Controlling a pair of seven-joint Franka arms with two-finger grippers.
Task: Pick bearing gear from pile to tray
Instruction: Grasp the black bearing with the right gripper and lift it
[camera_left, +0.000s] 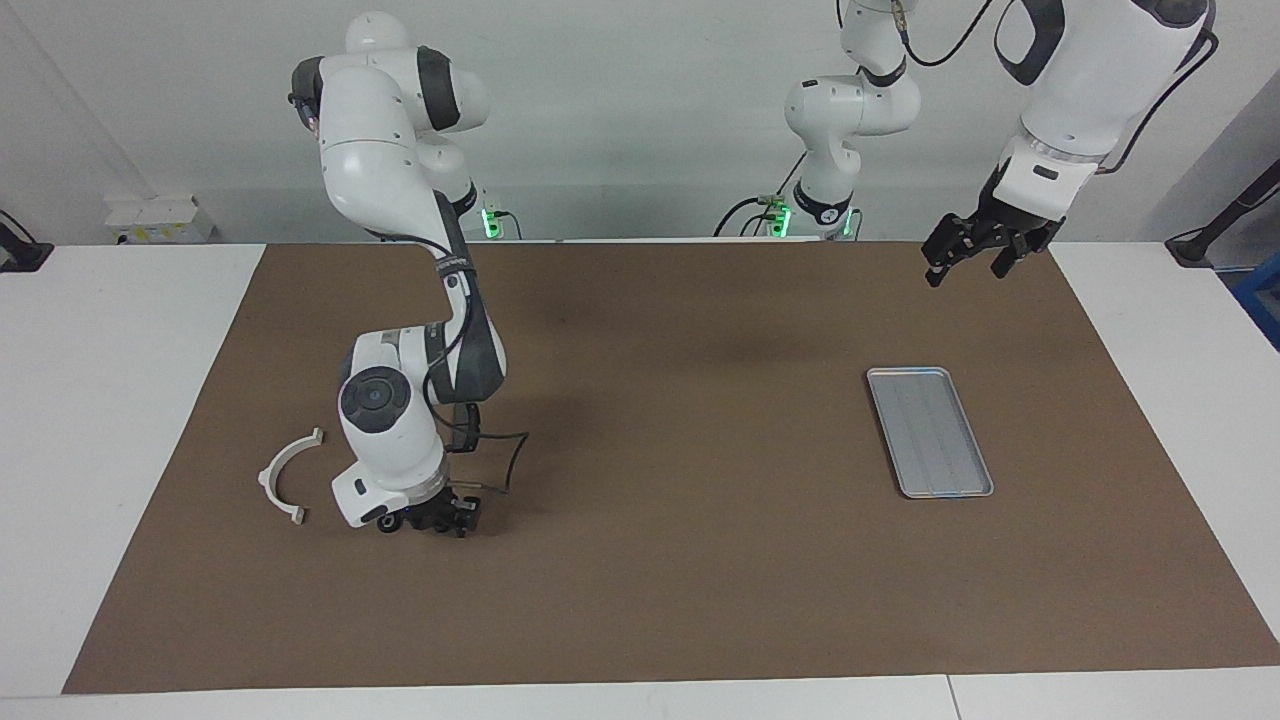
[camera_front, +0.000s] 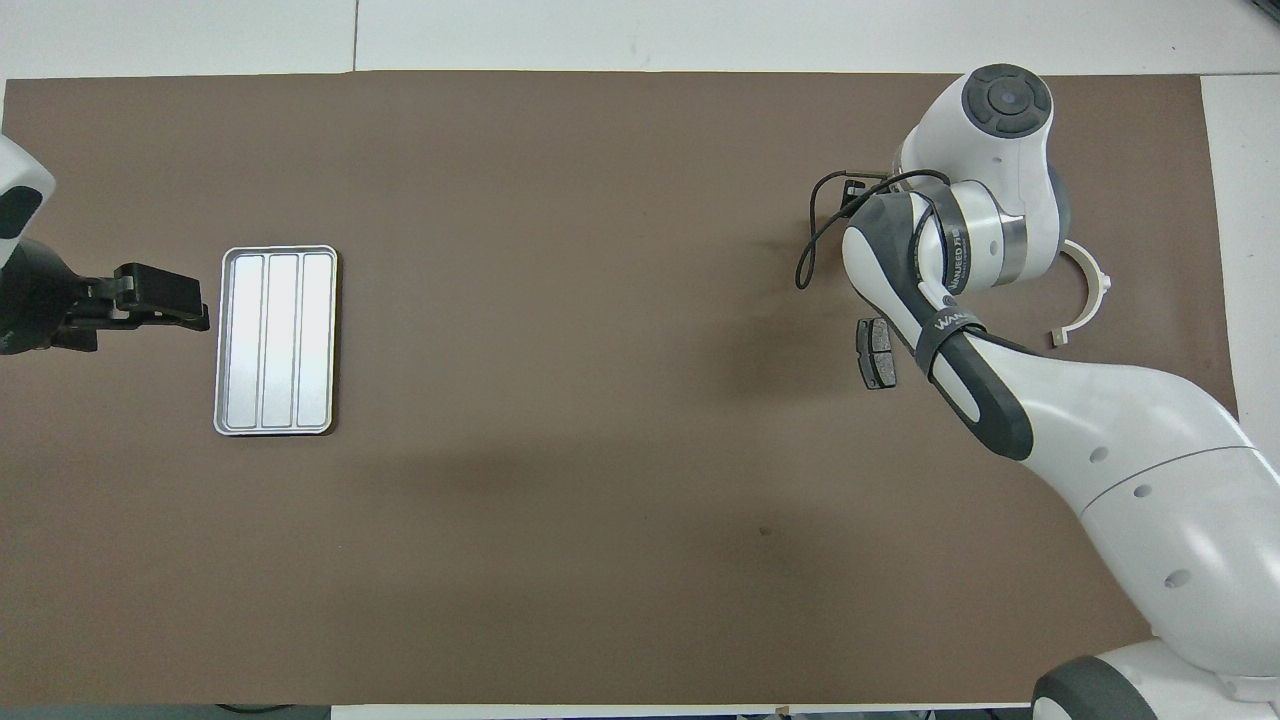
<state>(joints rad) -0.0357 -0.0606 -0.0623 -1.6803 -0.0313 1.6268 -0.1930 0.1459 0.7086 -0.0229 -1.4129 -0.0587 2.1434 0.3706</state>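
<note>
The silver-grey tray (camera_left: 930, 432) lies empty on the brown mat toward the left arm's end; it also shows in the overhead view (camera_front: 277, 340). Of the pile I see a white curved arc (camera_left: 285, 475) (camera_front: 1088, 290) and one dark grey brake pad (camera_front: 877, 353), toward the right arm's end. My right gripper (camera_left: 448, 521) is down at the mat beside the arc, farther from the robots than the brake pad. The right arm's wrist (camera_front: 985, 120) hides it and any small black pieces from above. My left gripper (camera_left: 968, 262) (camera_front: 185, 312) hangs open and empty in the air beside the tray.
The brown mat (camera_left: 660, 560) covers most of the white table (camera_left: 100, 400). A black cable (camera_front: 815, 235) loops out from the right arm's wrist above the mat. The right arm's forearm (camera_front: 960, 360) slants over the pile area.
</note>
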